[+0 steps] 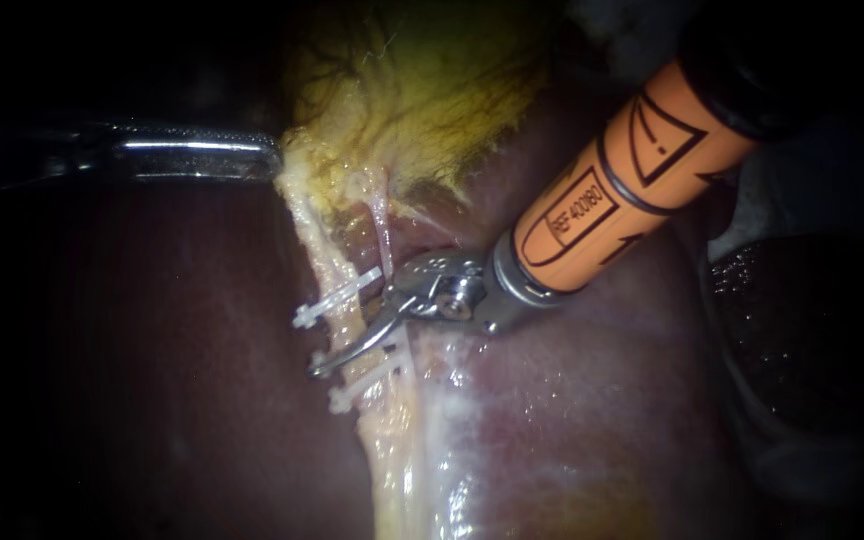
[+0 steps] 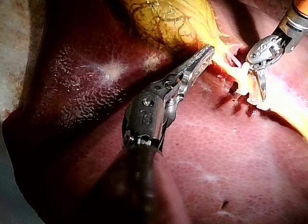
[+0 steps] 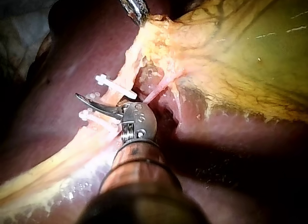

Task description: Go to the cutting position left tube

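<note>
here, left instrument [image 1: 267,160] grips gallbladder [image 1: 422,90] edge in its claw; right instrument [image 1: 318,367] crosses left tube [image 1: 336,265] between clips [image 1: 337,297].

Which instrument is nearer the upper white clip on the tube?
Right. My right instrument lies across the tube just beside that clip; my left instrument grips the gallbladder farther up.

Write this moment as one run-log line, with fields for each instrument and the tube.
left instrument: jaws shut on gallbladder edge | right instrument: tip across left tube, between two clips | cut: not done
</note>
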`<control>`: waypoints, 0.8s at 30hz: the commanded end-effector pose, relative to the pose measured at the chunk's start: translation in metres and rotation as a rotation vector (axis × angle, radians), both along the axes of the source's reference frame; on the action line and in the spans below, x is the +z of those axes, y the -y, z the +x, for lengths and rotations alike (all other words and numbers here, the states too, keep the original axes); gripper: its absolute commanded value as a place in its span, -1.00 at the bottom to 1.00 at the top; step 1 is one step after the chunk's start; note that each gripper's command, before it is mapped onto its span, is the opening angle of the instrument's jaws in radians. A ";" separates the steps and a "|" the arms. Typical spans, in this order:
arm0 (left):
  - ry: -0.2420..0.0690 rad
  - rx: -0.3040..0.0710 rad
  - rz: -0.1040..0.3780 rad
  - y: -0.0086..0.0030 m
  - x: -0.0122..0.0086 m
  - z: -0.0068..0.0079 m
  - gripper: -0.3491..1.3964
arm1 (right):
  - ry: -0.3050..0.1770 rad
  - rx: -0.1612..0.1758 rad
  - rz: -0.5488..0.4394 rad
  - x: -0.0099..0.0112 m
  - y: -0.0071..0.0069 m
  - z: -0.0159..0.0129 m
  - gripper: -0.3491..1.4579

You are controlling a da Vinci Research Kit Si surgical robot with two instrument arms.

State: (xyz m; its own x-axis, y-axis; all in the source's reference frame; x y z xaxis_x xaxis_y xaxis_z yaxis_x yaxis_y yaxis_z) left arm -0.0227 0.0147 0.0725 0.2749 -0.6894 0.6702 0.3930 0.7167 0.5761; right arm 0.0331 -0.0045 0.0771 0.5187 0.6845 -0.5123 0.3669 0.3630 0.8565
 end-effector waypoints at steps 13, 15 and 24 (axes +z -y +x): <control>-0.001 0.000 0.000 0.0000 0.0000 -0.0001 -1.00 | -0.069 0.024 0.070 -0.0027 -0.0002 0.0014 0.85; -0.001 0.000 0.000 0.0000 0.0000 -0.0001 -1.00 | -0.085 0.029 0.086 -0.0037 -0.0005 0.0015 0.85; -0.001 0.000 0.000 0.0000 0.0000 -0.0001 -1.00 | -0.116 0.034 0.121 -0.0074 -0.0012 0.0017 0.83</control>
